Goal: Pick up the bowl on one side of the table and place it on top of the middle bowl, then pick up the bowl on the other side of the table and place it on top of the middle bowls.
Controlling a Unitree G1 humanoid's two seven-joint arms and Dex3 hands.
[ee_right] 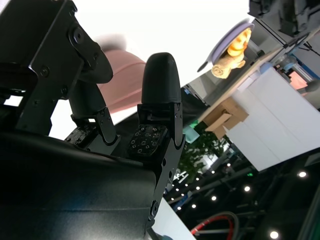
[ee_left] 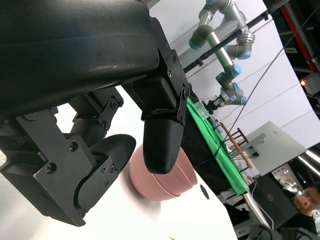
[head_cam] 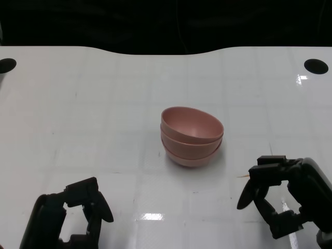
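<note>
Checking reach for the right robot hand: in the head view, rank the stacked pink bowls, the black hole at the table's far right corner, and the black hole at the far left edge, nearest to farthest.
From the right robot hand:
1. Stacked pink bowls, table centre, to its left.
2. Right black hole, far right corner.
3. Left black hole, far left edge, diagonally across.
</note>
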